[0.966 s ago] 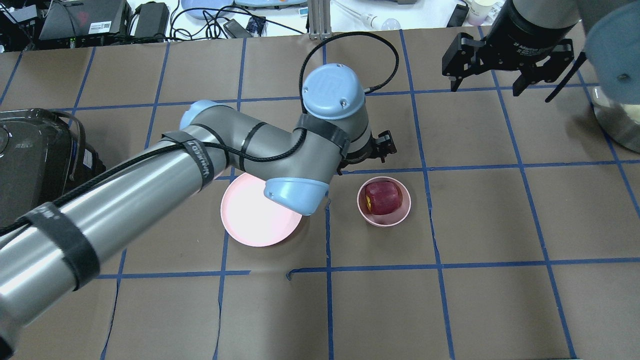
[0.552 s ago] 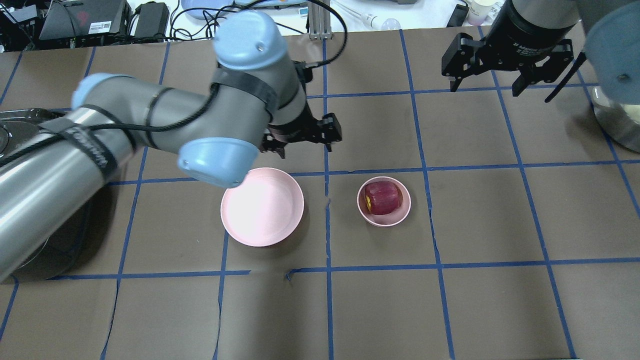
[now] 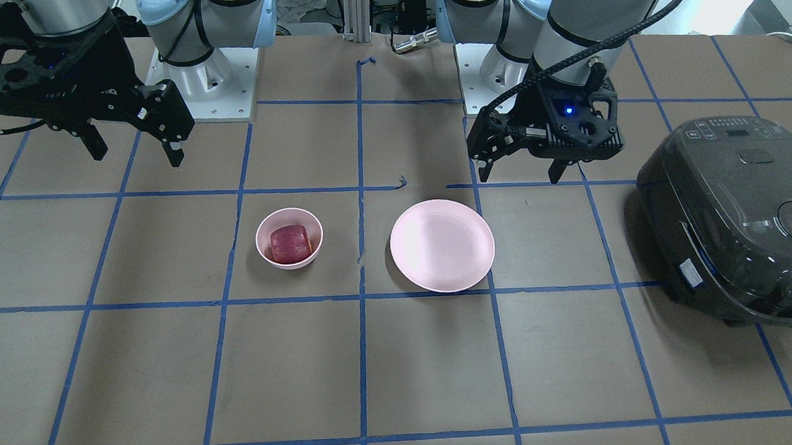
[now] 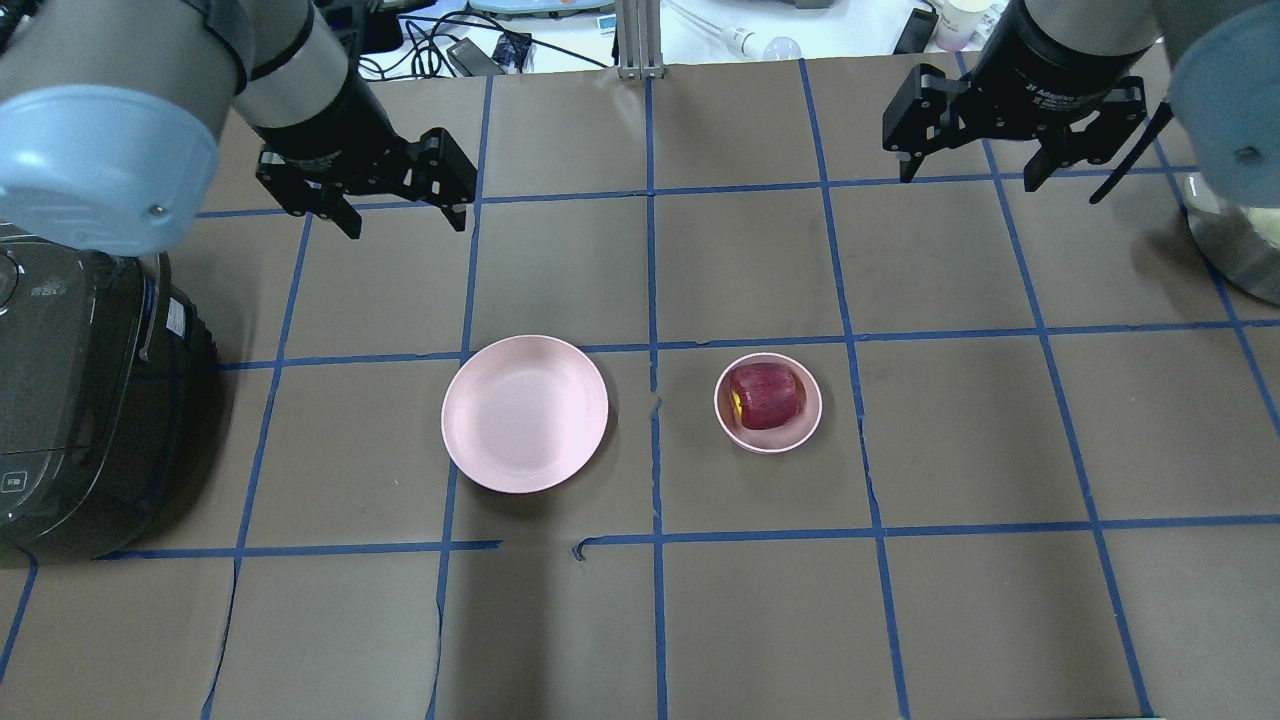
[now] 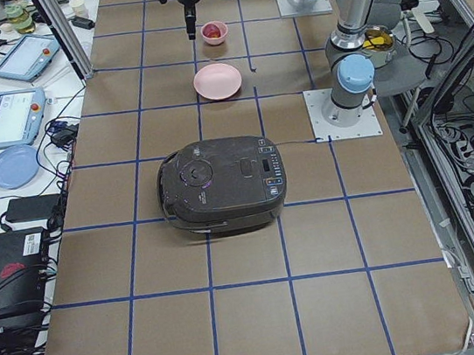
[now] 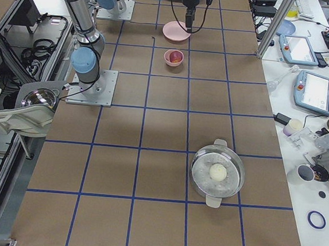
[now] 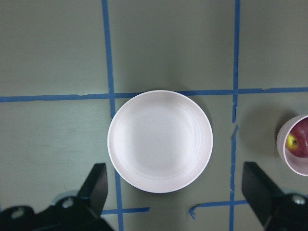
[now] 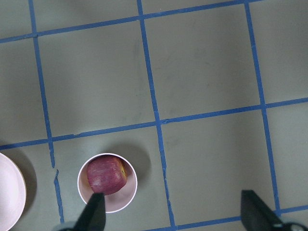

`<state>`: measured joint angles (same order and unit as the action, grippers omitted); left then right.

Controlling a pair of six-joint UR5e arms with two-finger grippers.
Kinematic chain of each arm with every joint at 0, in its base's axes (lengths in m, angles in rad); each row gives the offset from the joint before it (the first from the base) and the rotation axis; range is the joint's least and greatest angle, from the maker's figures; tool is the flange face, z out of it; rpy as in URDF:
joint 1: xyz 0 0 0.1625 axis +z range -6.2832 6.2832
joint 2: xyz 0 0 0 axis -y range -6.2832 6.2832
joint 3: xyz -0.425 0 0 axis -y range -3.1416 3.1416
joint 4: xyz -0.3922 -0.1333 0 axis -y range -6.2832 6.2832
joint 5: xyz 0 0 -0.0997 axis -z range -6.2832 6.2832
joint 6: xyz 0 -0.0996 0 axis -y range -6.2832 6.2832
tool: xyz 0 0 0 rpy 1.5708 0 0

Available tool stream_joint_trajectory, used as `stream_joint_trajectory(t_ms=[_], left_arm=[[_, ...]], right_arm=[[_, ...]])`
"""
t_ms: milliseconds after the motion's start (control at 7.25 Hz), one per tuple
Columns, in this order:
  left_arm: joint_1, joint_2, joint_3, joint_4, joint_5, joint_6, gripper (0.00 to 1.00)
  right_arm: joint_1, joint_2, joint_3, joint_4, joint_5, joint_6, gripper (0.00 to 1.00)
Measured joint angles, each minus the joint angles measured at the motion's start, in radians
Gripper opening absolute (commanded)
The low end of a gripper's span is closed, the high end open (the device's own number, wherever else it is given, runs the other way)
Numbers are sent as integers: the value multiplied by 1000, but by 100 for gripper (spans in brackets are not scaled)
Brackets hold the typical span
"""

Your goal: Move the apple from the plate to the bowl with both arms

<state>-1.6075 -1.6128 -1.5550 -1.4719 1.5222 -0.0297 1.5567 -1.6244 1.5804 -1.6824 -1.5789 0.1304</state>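
The apple (image 4: 766, 394) sits inside the bowl (image 4: 768, 447), just right of centre in the overhead view. The plate (image 4: 525, 413) lies bare just left of centre, apart from the bowl. So the transfer looks done, and what remains is parking the arms.

The left arm (image 4: 300, 95) hangs at the upper left, its jaws spread wide and holding nothing. The right arm (image 4: 1050, 60) hangs at the upper right, its jaws also wide apart and empty. Both are well away from the dishes.

To finish well, keep both arms high and move them toward the top edge of the frame, not low across the middle, where a finger could clip the light bowl. The left arm should also mind the black cooker (image 4: 80, 400) at the left edge of the table (image 4: 760, 610).

The apple appears to lie on its side. Its yellowish end faces frame-left, toward the plate, so its core axis seems to run roughly left-right. It is blocky, with hardly any long axis.
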Motion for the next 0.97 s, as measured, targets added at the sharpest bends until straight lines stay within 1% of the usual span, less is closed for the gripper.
stream_joint_trajectory(t_ms=[276,414,690,966], left_arm=[[18,-3,65,-122,17,11,100],[19,-8,85,-145,19,11,100],[22,-5,86,-146,26,16,100],[34,-2,80,-107,30,26,100]], right_arm=[[1,-1,1,1,0,0,100],[3,-1,1,1,0,0,100],[4,-1,1,2,0,0,100],[5,0,1,3,-1,0,100]])
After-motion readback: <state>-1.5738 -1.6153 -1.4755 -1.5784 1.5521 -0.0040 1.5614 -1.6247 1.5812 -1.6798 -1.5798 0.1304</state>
